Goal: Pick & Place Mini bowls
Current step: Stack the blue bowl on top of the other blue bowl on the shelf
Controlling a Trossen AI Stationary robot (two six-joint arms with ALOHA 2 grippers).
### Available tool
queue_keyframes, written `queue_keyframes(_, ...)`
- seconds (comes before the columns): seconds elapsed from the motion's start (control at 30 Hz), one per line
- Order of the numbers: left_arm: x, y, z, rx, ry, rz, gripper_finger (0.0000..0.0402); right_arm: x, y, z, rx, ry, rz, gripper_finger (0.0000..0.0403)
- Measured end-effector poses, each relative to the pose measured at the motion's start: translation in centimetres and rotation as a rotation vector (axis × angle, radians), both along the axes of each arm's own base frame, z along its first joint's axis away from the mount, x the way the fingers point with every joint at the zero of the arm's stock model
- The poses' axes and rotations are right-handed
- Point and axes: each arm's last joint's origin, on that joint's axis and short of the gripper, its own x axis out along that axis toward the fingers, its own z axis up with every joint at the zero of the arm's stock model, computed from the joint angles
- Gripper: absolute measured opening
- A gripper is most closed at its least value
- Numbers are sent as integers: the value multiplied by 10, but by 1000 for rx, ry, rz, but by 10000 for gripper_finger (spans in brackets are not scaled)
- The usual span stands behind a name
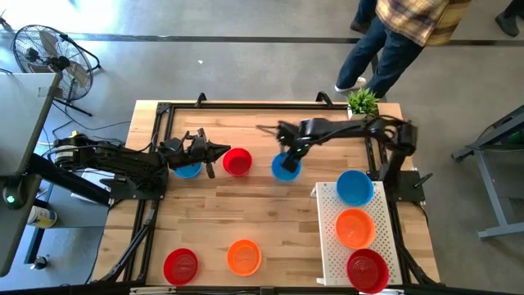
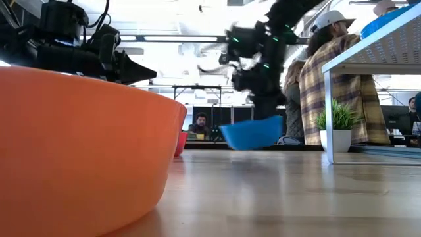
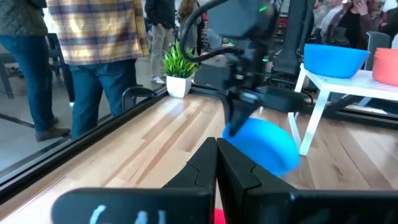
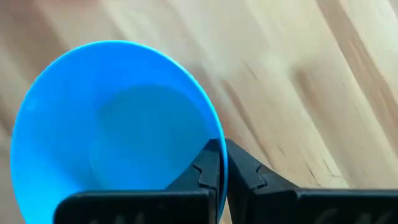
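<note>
High view: the right gripper is seen at the upper middle of the frame, closed on the rim of a blue mini bowl, so the pick step is judged to be in hand, with the grasp just made. In the right wrist view the rim of the bowl is pinched between the two dark fingers, one inside the wall and one outside. In the low view the bowl is shown tilted, at or just off the tabletop. A lowering and a release on the tabletop, away from the white perforated tray at lower right, where blue, orange and red bowls already sit, are judged to be called for next. The left gripper, fingers shut and empty, is held beside a red mini bowl.
</note>
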Motion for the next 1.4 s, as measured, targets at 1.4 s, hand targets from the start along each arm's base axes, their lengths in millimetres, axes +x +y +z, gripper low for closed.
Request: queue_keyframes(1.4,0,0,0,1,-4,-2,0,-153,-20,-17,0,-13,-475,130)
